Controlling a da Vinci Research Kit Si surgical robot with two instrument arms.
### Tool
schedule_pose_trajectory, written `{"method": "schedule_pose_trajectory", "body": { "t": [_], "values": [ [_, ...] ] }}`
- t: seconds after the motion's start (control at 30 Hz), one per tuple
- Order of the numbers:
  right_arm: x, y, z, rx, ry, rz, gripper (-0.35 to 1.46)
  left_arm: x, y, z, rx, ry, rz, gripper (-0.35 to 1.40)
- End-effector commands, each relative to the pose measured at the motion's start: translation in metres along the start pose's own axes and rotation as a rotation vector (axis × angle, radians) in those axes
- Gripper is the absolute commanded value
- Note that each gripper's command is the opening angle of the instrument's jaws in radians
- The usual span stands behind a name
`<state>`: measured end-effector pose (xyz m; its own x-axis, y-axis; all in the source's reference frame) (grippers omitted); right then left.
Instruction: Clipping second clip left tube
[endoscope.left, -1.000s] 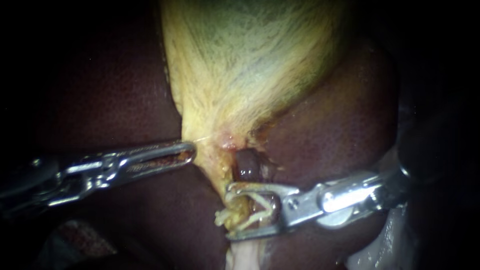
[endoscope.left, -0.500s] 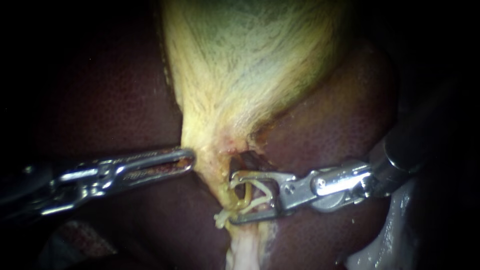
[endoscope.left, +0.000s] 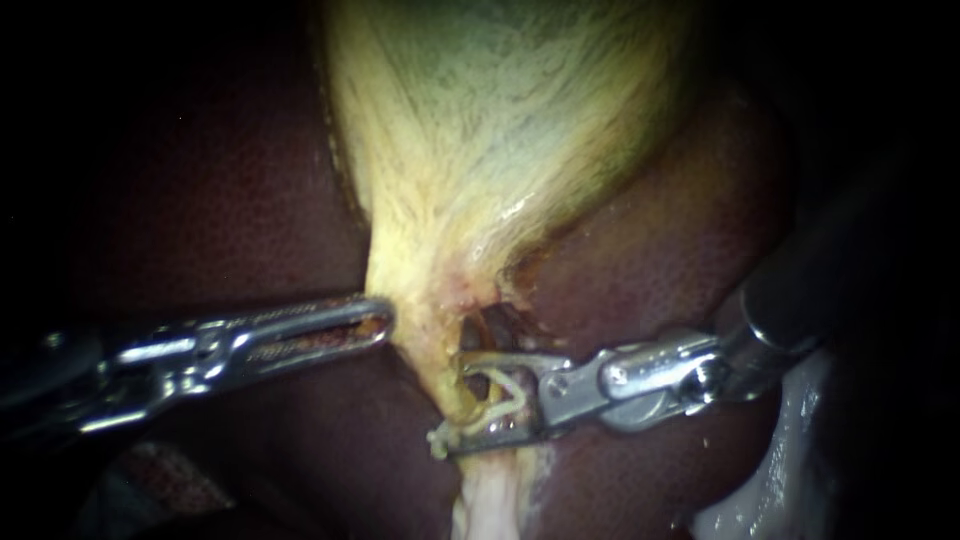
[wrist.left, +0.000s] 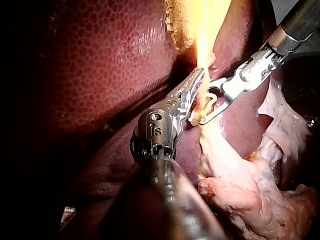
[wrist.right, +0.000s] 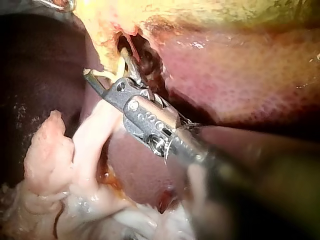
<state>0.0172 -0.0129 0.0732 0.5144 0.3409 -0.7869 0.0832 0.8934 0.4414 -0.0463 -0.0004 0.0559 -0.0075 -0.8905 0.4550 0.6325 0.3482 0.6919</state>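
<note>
Right instrument (endoscope.left: 456, 400): jaws stand open around the tube (endoscope.left: 472, 396), just under the gallbladder (endoscope.left: 500, 120), set square across it as a clip requires. Left instrument (endoscope.left: 384, 315): jaws pressed together, tip against the gallbladder's edge, judged to steady the neck. Liver (endoscope.left: 220, 200) lies dark on both sides, clear of the work. Pale tissue (endoscope.left: 490, 505) touches the lower jaw. The open clip shows as a pale V between the jaws.
</note>
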Motion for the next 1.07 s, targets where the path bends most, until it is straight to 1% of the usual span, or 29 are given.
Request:
{"method": "schedule_pose_trajectory", "body": {
  "t": [0.03, 0.17, 0.23, 0.27, 0.3, 0.37, 0.43, 0.57, 0.7, 1.07],
  "values": [
    [0.0, -0.0001, 0.0003, 0.0, -0.001, -0.001, 0.56, 0.0, 0.0, 0.0001, -0.002, 0.0, 0.0, -0.35],
    [0.0002, 0.0, 0.0005, -0.001, -0.004, 0.0, 0.49, 0.0, -0.0001, 0.0003, -0.003, -0.001, -0.001, -0.35],
    [0.0002, 0.0, 0.0003, 0.0, -0.012, 0.0, 0.38, 0.0, -0.0001, 0.0003, -0.003, -0.001, -0.001, -0.35],
    [0.0002, 0.0, 0.0001, 0.002, -0.024, 0.001, 0.31, 0.0, -0.0002, 0.0004, -0.003, -0.001, -0.001, -0.35],
    [0.0003, 0.0001, -0.0001, 0.003, -0.032, 0.001, 0.21, 0.0, -0.0002, 0.0004, -0.004, -0.001, -0.001, -0.35],
    [0.0002, 0.0001, -0.0007, 0.007, -0.053, 0.002, -0.07, 0.0, -0.0002, 0.0004, -0.004, -0.001, -0.001, -0.35],
    [0.0003, 0.0001, -0.0012, 0.009, -0.058, 0.004, -0.35, 0.0, -0.0002, 0.0005, -0.004, -0.001, -0.001, -0.35],
    [0.0007, 0.0004, -0.0017, 0.012, -0.063, 0.007, -0.35, 0.0, -0.0001, 0.0005, -0.003, -0.001, -0.001, -0.35],
    [0.0004, 0.0004, -0.0016, 0.013, -0.081, 0.005, -0.35, 0.0, -0.0001, 0.0005, -0.003, -0.001, -0.001, -0.35],
    [0.0002, 0.0003, -0.0016, 0.012, -0.081, 0.028, -0.35, 0.0, 0.0001, 0.0009, -0.003, -0.001, -0.001, -0.35]
  ]
}}
